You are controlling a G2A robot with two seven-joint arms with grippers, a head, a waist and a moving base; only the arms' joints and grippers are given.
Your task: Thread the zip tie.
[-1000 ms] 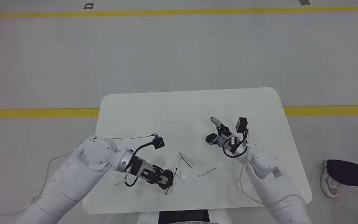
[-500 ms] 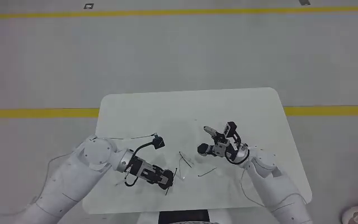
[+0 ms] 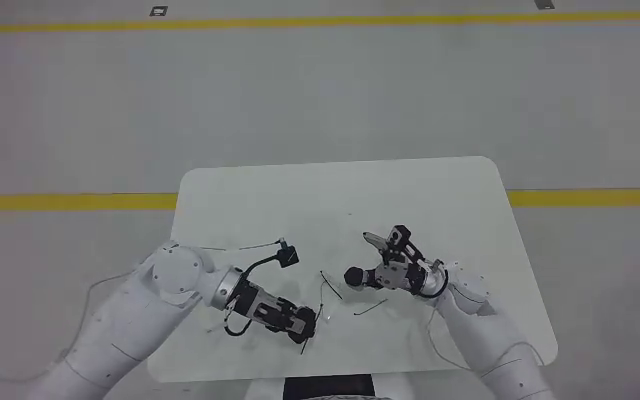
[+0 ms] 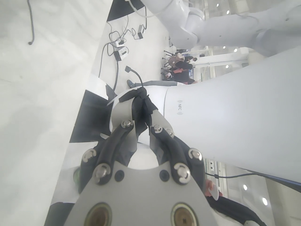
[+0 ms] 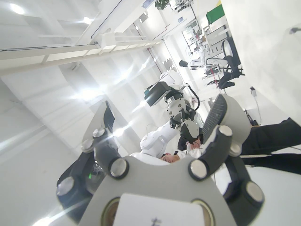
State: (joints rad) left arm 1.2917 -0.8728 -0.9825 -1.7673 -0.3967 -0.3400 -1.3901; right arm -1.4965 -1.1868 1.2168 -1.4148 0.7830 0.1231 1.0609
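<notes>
My left gripper (image 4: 141,109) is shut on a black zip tie (image 4: 140,94), whose thin end sticks out past the fingertips. In the top view this gripper (image 3: 303,328) sits well above the white table (image 3: 250,200), near its front edge. My right gripper (image 3: 362,257) hovers over the middle of the table, a short way right of the left one, with its jaws wide apart. The right wrist view shows the right gripper (image 5: 162,116) with nothing between its ribbed pads (image 5: 215,116).
Two loose black zip ties lie on the table between the grippers, one (image 3: 331,286) near the centre and one (image 3: 370,307) closer to the front. In the left wrist view another tie (image 4: 30,17) lies on the tabletop. The left wrist camera and its cable are held up behind the left arm.
My right gripper has swung leftward and toward the front, closer to the loose ties. The left gripper has shifted slightly, still holding its tie.
</notes>
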